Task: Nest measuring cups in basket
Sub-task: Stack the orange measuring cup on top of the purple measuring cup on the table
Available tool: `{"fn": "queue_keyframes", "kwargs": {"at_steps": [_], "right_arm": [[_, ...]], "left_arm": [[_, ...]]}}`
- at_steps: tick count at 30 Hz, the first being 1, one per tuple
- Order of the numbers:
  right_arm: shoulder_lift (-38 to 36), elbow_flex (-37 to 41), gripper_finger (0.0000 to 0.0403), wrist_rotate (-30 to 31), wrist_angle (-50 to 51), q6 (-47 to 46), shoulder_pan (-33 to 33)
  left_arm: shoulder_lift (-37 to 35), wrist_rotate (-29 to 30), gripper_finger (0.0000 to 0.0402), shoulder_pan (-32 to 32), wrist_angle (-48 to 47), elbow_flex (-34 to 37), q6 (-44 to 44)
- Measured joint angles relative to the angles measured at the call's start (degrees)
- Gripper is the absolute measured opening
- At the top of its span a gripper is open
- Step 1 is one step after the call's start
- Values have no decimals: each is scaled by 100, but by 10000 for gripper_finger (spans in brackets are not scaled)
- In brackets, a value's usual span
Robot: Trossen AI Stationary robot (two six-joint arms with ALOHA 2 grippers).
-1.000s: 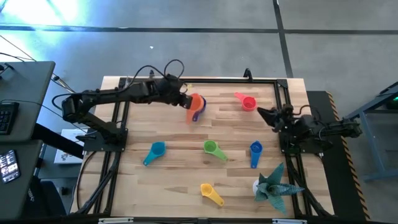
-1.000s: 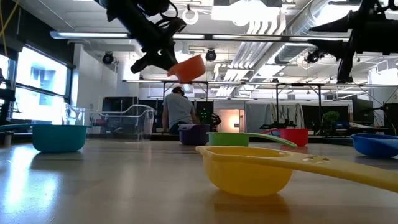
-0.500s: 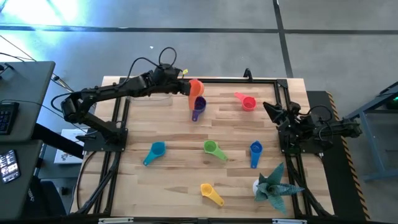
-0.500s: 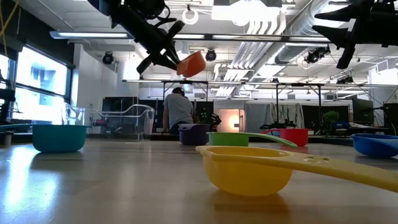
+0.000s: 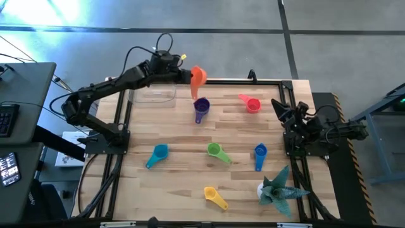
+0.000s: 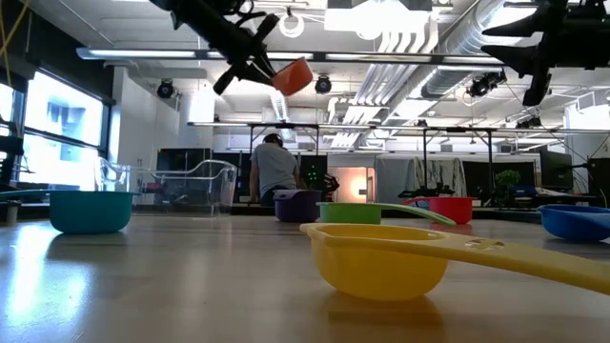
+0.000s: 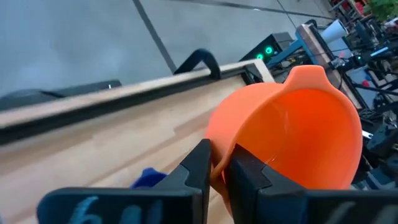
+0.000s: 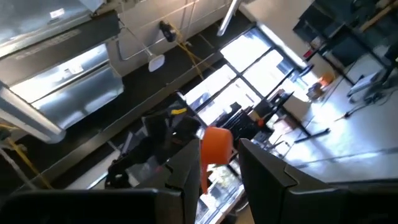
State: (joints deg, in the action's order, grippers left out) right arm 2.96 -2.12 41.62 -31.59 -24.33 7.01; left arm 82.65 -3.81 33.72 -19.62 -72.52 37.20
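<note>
The left claw (image 5: 187,75), at the upper centre of the high view, was clamped tight on the rim of the orange plastic measuring cup (image 5: 198,77), which hung tilted in the air above the far edge of the wooden tabletop (image 5: 183,171). In the left wrist view its two dark fingers (image 7: 200,167) pinched the rim with the cup's bowl opening toward the camera. Just left of the claw stood the clear rectangular plastic basket (image 5: 152,95), and nothing could be made out inside it. Below the claw lay the purple measuring cup (image 5: 201,107), and to its right the red measuring cup (image 5: 251,104). Across the middle of the frame lay the light blue measuring cup (image 5: 158,153), the green measuring cup (image 5: 215,151) and the dark blue measuring cup (image 5: 260,154); the yellow measuring cup (image 5: 214,196) lay at the lower centre. The teal spiky paper plant figure (image 5: 278,189) stood at the lower right. The right claw (image 5: 277,109) hung at the right edge, its fingers parted and holding nothing.
</note>
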Motion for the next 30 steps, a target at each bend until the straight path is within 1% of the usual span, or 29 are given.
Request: {"fn": "queue_keyframes", "kwargs": {"at_steps": [3,7,10,12,16,20,24,30], "right_arm": [[2,-109,101,198,13,336,0],[0,-305,101,360,126,614,0],[2,-524,101,529,543,766,0],[2,-692,101,657,1006,811,0],[2,-1034,101,933,1954,598,0],[2,-1259,101,1092,2592,259,-2],[2,-1367,101,1087,2937,100,-2],[2,-1378,101,1077,3182,15,-1]], "left_arm": [[0,51,26,45,-180,-108,-151],[59,202,23,45,-301,-113,-113],[252,214,25,1,-326,-115,24],[439,217,26,-55,-337,-115,105],[790,68,25,-134,-339,-113,351],[1049,-92,24,-186,-330,-113,601],[1238,-181,24,-202,-325,-113,776],[1472,-171,24,-234,-507,-113,963]]}}
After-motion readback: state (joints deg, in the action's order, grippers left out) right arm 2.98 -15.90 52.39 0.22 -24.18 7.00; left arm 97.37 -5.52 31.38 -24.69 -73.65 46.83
